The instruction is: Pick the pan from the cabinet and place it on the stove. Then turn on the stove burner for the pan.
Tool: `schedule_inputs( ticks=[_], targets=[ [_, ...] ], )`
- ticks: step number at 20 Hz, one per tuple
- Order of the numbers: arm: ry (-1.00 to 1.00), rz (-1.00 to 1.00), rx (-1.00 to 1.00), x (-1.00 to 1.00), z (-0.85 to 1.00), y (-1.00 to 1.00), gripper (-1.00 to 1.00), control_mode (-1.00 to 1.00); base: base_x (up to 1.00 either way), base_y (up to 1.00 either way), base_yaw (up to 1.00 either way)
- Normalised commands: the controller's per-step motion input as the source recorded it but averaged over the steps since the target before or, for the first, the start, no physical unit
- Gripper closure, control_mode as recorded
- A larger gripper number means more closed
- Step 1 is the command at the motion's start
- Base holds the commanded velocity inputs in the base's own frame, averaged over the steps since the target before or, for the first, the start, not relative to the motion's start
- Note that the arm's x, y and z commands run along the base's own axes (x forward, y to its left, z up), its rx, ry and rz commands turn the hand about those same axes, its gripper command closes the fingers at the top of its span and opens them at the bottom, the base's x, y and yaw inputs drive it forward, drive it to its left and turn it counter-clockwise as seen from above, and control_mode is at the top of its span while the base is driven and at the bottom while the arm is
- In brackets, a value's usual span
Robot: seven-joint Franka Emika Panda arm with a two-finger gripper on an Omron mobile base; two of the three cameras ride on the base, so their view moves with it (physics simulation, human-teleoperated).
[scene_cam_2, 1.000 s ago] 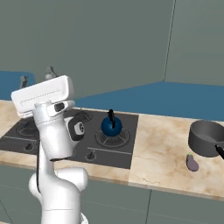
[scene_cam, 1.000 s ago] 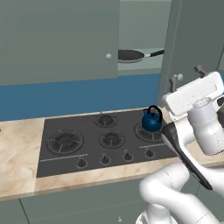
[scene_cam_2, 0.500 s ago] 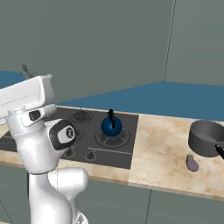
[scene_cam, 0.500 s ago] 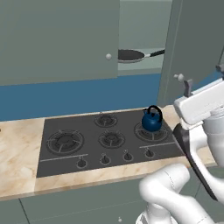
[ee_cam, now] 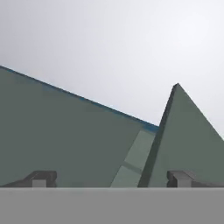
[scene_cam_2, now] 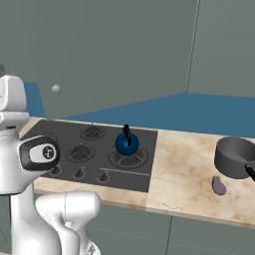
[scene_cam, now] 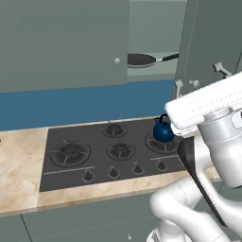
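The black pan (scene_cam: 139, 59) lies on the shelf of the cabinet (scene_cam: 61, 42), its handle pointing right. The cabinet's left door is closed and its right door (scene_cam: 210, 35) is swung open. My gripper (scene_cam: 198, 78) points upward, open and empty, below and to the right of the pan and apart from it. In the hand view the gripper (ee_cam: 111, 179) faces the cabinet fronts and the open door's edge (ee_cam: 151, 157). The stove (scene_cam: 97, 168) sits in the counter below, with the large stove burner (scene_cam: 71, 152) bare at its left end.
A blue kettle (scene_cam: 163, 132) stands on the stove's right burner, close to my arm. Right of the stove, a dark-grey pot (scene_cam_2: 235, 157) and a small purple eggplant (scene_cam_2: 218, 185) rest on the marble counter (scene_cam_2: 184, 174).
My hand has shifted left in the right base view and looms larger in the left base view, fingers still wide apart. Pan, kettle and doors have not moved.
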Motion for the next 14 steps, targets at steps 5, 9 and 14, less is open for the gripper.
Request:
schedule_inputs(
  ticks=[5, 9, 14],
  targets=[
    [0.17, -0.37, -0.06, 0.00, 0.00, 0.72, -1.00, -1.00, 0.00, 0.00, 0.00],
    [0.18, -0.38, -0.09, 0.12, 0.00, 0.83, -1.00, -1.00, 0.00, 0.00, 0.00],
    [0.27, -0.35, -0.11, 0.39, 0.00, 0.76, -1.00, -1.00, 0.00, 0.00, 0.00]
  ],
)
